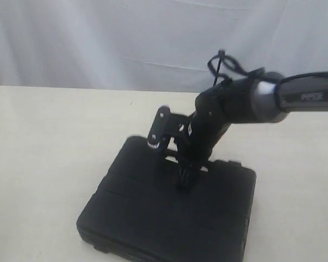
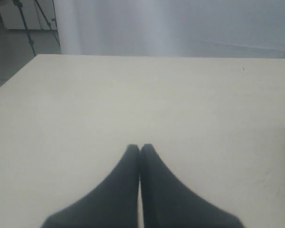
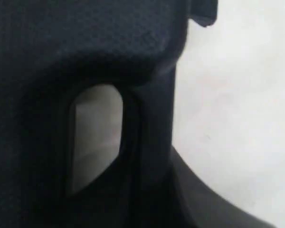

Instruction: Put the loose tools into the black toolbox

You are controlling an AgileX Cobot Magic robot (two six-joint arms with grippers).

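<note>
The black toolbox (image 1: pixel 153 218) lies flat on the table with its lid down, its handle edge on the far side. My right gripper (image 1: pixel 185 177) points down at that handle. In the right wrist view the toolbox (image 3: pixel 85 42) fills most of the frame. The bar beside the handle slot (image 3: pixel 97 137) sits between the two fingers of the right gripper (image 3: pixel 147 159), which is shut on it. My left gripper (image 2: pixel 140 148) is shut with nothing in it, over bare table, and is outside the exterior view. The tape measure, knife, pliers and tape roll show in no view.
The cream table (image 1: pixel 44 142) runs all round the toolbox, with a white curtain (image 1: pixel 98 38) behind it. The right arm (image 1: pixel 295 98) reaches in from the right edge. A tripod (image 2: pixel 31 23) stands off the table's far corner in the left wrist view.
</note>
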